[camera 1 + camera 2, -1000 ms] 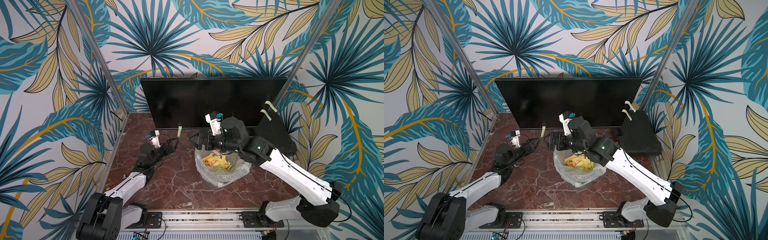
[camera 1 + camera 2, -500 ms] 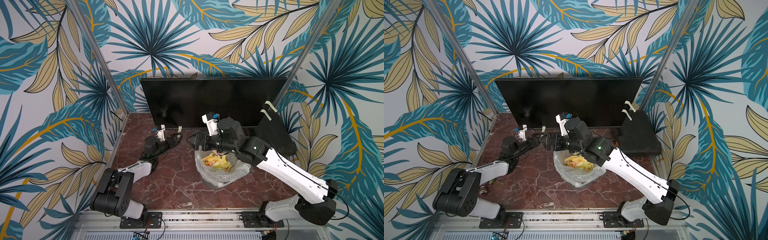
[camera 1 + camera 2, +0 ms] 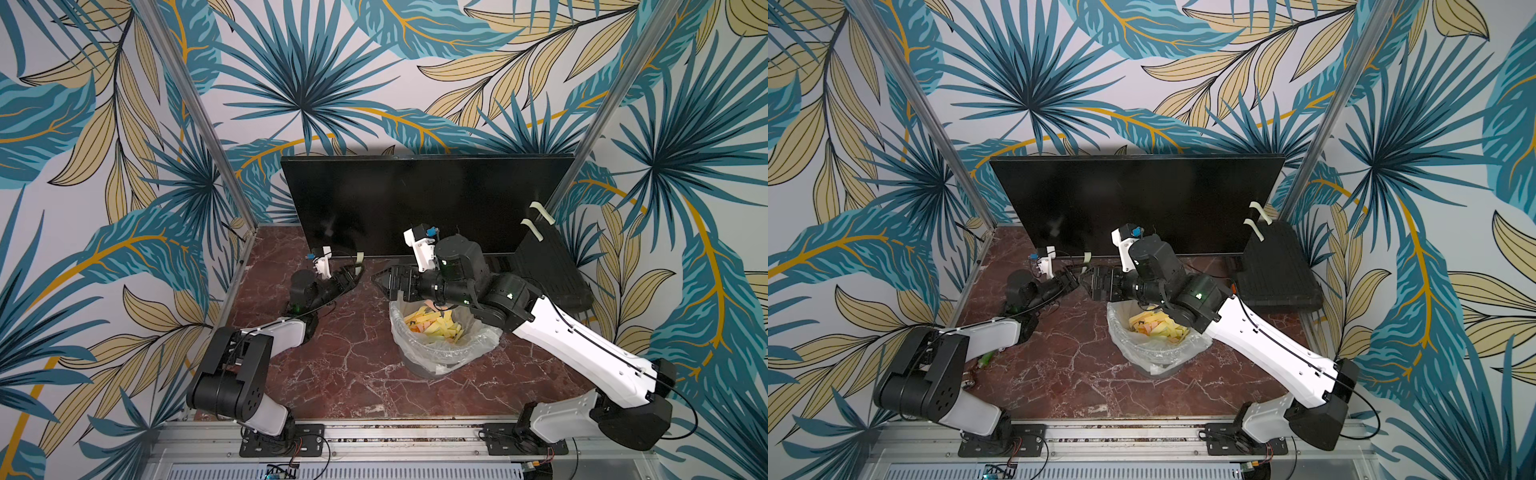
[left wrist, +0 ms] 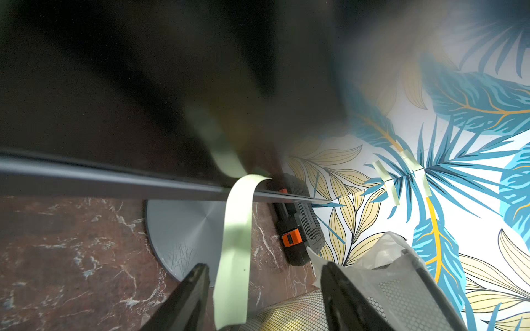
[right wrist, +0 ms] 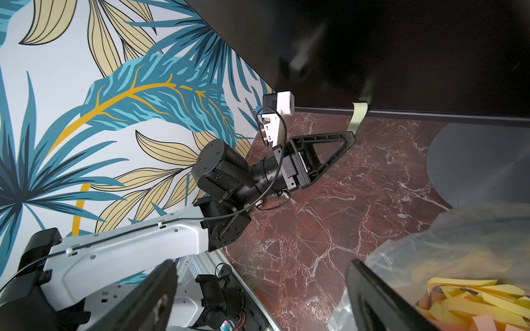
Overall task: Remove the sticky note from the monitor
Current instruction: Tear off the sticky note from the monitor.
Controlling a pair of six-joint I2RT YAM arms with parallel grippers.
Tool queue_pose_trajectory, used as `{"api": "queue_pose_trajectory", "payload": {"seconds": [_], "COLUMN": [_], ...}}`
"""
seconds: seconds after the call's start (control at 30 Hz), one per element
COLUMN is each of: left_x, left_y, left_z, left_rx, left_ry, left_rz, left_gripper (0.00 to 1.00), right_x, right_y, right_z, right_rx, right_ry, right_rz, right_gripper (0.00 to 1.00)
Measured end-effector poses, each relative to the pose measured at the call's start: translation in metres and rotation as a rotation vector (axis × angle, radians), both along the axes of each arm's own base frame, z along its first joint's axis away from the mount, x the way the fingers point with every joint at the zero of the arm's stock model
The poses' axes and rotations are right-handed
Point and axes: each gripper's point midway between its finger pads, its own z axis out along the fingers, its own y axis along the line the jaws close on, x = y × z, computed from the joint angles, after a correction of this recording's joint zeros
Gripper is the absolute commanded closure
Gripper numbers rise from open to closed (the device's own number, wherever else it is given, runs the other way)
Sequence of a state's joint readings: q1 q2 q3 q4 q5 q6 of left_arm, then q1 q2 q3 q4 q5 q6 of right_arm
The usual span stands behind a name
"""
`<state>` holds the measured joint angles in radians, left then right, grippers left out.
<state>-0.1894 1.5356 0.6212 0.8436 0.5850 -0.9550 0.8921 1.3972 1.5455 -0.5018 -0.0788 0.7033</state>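
Note:
The black monitor [image 3: 424, 199] [image 3: 1138, 199] stands at the back on a grey disc base [image 4: 183, 226]. A pale green sticky note [image 3: 360, 261] [image 3: 1087, 257] hangs as a curled strip from its lower bezel. In the left wrist view the sticky note [image 4: 235, 243] hangs between the fingers of my left gripper [image 4: 263, 266], close to one finger, with the jaws apart. My left gripper [image 3: 352, 277] sits low at the note's free end. My right gripper [image 3: 380, 283] [image 5: 258, 292] hovers open beside it, empty.
A lined bin [image 3: 457, 353] holding several yellow and orange notes stands mid-table under the right arm. A ribbed black case [image 3: 548, 266] lies at the right, and two pale strips [image 3: 540, 210] are stuck to the monitor's right edge. Leaf-patterned walls enclose three sides.
My left arm has reached forward to the monitor's lower edge and its jaws have narrowed around the hanging note. My right gripper has shifted slightly left.

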Motion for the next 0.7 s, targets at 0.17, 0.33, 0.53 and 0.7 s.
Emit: {"api": "queue_pose_trajectory", "payload": {"seconds": [0.17, 0.33, 0.53, 0.7], "left_x": [0.0015, 0.0009, 0.0000, -0.0008], "left_y": [-0.0007, -0.0012, -0.0022, -0.0028], "left_z": [0.0034, 0.0033, 0.0030, 0.0031], "left_rx": [-0.004, -0.005, -0.006, -0.006], "left_ry": [-0.009, -0.008, -0.006, -0.006], "left_rz": [-0.003, -0.008, -0.015, -0.021], "left_gripper": [0.45, 0.51, 0.62, 0.70], "right_x": [0.0006, 0.0007, 0.0010, 0.0011], "right_y": [-0.0004, -0.0006, -0.0017, -0.0038], "right_z": [0.0000, -0.0001, 0.0008, 0.0029], "right_rx": [-0.001, -0.002, -0.001, 0.001], "right_ry": [-0.001, -0.001, -0.005, -0.011], "right_rz": [-0.004, -0.005, -0.010, -0.017], "right_gripper": [0.06, 0.06, 0.06, 0.06]}}
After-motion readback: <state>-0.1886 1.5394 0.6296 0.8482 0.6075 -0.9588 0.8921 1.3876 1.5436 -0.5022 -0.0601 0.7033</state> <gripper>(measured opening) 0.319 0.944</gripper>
